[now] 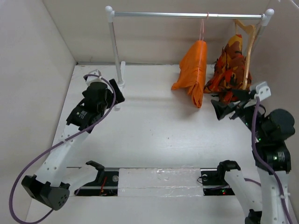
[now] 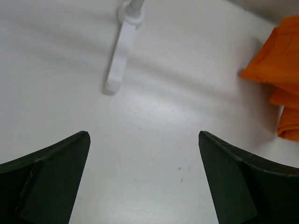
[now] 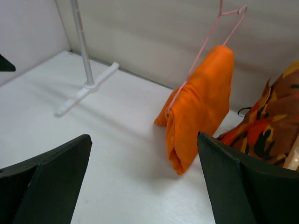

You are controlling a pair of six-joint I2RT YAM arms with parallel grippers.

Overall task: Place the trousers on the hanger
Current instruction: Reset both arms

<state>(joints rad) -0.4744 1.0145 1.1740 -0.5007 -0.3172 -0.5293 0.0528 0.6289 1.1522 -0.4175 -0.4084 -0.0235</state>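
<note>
The bright orange trousers (image 1: 194, 72) hang folded over the thin pink hanger (image 1: 203, 28), whose hook is on the rail at the back right. Their lower end reaches down to the table. They also show in the right wrist view (image 3: 205, 102) with the pink wire (image 3: 204, 46) above them, and at the right edge of the left wrist view (image 2: 280, 70). My left gripper (image 1: 116, 95) is open and empty over the table near the rack's left post (image 2: 143, 135). My right gripper (image 1: 218, 110) is open and empty, just right of the trousers and pointing at them (image 3: 144, 136).
A white clothes rack with a metal rail (image 1: 187, 15) stands at the back; its left post and foot (image 2: 119, 56) are near my left gripper. An orange-red-black patterned garment (image 1: 229, 70) hangs on a wooden hanger (image 1: 247, 42) beside the trousers. Walls close in on both sides.
</note>
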